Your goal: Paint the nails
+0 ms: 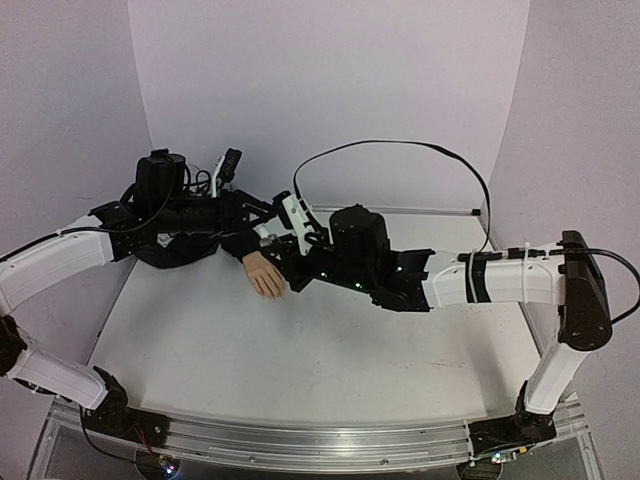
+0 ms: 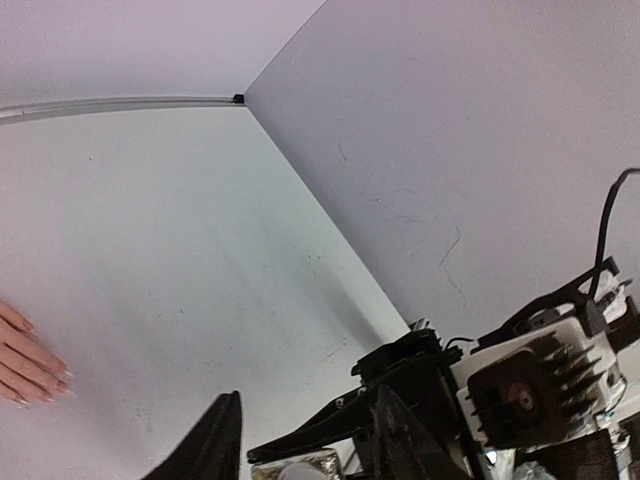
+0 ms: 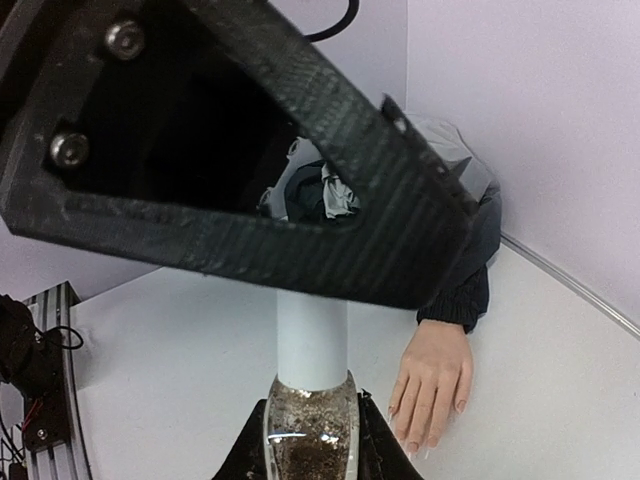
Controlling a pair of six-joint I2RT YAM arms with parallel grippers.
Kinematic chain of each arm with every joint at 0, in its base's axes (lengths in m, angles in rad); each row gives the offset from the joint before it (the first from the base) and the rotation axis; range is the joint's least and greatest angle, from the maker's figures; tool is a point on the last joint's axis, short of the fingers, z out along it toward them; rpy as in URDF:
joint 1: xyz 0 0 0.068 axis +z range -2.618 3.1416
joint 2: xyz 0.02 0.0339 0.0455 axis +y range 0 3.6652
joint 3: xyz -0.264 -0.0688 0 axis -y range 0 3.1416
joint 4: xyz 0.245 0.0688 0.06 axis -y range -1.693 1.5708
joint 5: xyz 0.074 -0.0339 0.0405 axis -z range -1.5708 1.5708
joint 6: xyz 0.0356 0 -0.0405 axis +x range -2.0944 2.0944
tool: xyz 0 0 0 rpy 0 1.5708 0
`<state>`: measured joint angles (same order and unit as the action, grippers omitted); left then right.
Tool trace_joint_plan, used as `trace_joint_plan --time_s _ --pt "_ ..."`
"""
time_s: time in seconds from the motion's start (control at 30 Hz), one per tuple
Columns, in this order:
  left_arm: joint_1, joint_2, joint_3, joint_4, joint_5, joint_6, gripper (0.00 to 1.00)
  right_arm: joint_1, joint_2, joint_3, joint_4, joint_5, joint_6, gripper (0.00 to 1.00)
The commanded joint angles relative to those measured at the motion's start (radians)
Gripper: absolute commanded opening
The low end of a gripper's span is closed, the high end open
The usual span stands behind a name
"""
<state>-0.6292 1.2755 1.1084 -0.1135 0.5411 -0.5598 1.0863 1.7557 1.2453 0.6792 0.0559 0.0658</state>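
Over on the left, the left gripper (image 2: 309, 392) sits at the white cap (image 3: 312, 340) with its 2 fingers apart; whether they pinch it I cannot tell. The pale mannequin hand (image 1: 266, 275) lies flat on the table (image 1: 300, 350) out of a dark sleeve (image 1: 200, 245), its nails (image 3: 411, 446) just beside the right gripper (image 3: 312, 442), whose fingers are clamped on a small clear bottle (image 3: 310, 405) of glittery fluid.
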Motion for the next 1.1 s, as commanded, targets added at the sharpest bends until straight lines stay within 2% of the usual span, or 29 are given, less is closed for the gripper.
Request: trace_joint_plan --time_s 0.0,0.17,0.33,0.43,0.5,0.57,0.67,0.7,0.77,0.83,0.97,1.07 --pt "-0.030 0.012 0.066 0.029 -0.010 -0.002 0.36 0.015 0.005 0.071 0.048 0.097 -0.034 0.00" --pt "-0.044 0.023 0.066 0.029 -0.016 0.002 0.31 0.019 0.008 0.083 0.046 0.132 -0.022 0.00" --pt "-0.053 0.024 0.064 0.029 -0.006 0.030 0.11 0.020 0.008 0.088 0.047 0.127 -0.018 0.00" --pt "-0.053 0.034 0.075 0.031 0.061 0.060 0.00 0.014 -0.015 0.071 0.061 0.039 -0.020 0.00" --pt "-0.053 0.049 0.092 0.049 0.173 0.091 0.00 -0.013 -0.045 0.048 0.084 -0.154 -0.020 0.00" --pt "-0.056 0.062 0.109 0.082 0.334 0.148 0.00 -0.054 -0.072 0.028 0.109 -0.419 0.006 0.00" --pt "-0.077 0.040 0.106 0.184 0.591 0.232 0.00 -0.097 -0.096 0.009 0.185 -0.896 0.069 0.00" --pt "-0.088 0.022 0.104 0.214 0.650 0.275 0.00 -0.100 -0.098 0.008 0.221 -1.059 0.088 0.00" --pt "-0.111 -0.013 0.103 0.230 0.716 0.375 0.00 -0.099 -0.100 0.001 0.326 -1.258 0.172 0.00" --pt "-0.123 -0.033 0.114 0.232 0.748 0.446 0.00 -0.098 -0.113 -0.010 0.348 -1.261 0.208 0.00" --pt "-0.125 -0.015 0.142 0.235 0.753 0.481 0.00 -0.103 -0.166 -0.066 0.347 -1.109 0.180 0.00" --pt "-0.125 -0.019 0.137 0.236 0.653 0.457 0.02 -0.113 -0.191 -0.097 0.336 -0.992 0.156 0.00"
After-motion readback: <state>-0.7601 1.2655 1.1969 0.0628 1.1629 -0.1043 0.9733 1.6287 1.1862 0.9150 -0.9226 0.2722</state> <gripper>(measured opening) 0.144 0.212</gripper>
